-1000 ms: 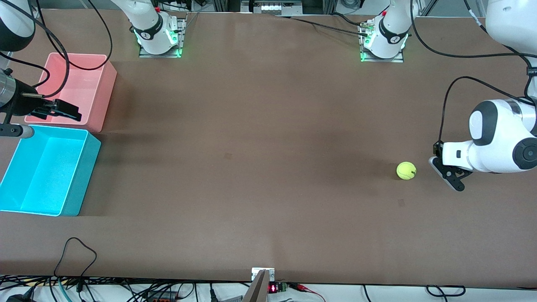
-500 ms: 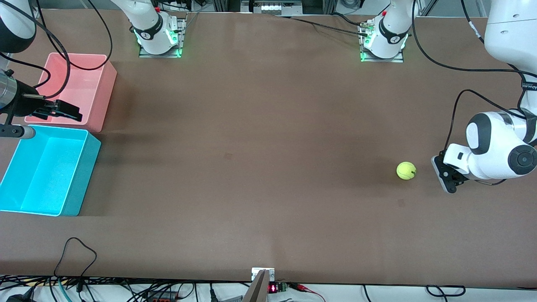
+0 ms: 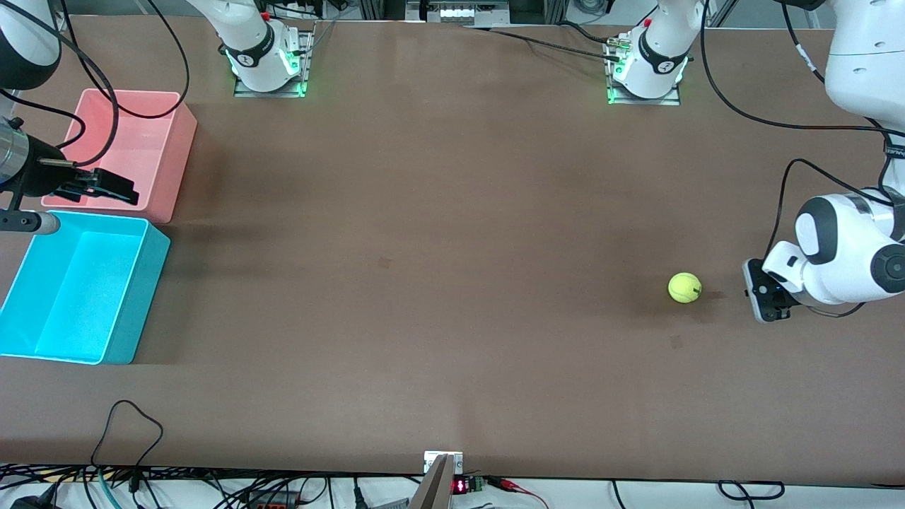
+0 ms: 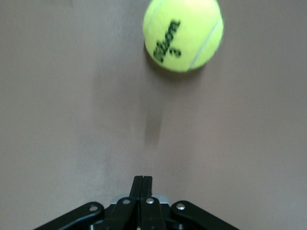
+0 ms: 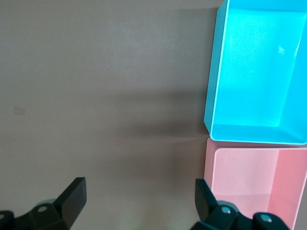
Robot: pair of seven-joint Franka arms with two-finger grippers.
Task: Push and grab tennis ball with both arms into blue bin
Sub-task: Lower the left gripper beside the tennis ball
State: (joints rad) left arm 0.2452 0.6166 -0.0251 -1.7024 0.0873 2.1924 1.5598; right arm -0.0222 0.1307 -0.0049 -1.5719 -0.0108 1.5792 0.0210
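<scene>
Toward the left arm's end of the table, front view: the tennis ball [image 3: 684, 288] rests on the mat, the left gripper [image 3: 762, 300] low at its three o'clock, apart from it, drawn slightly back since a second ago. The right gripper [image 3: 106, 186] waits over the pink bin [image 3: 185, 152], unmoved; the blue bin [image 3: 145, 290] sits at six o'clock of the pink one.

Left wrist view: fingers [image 4: 142, 191] pressed together, the ball [image 4: 183, 33] at twelve o'clock.

Right wrist view: fingers [image 5: 72, 196] spread wide.
</scene>
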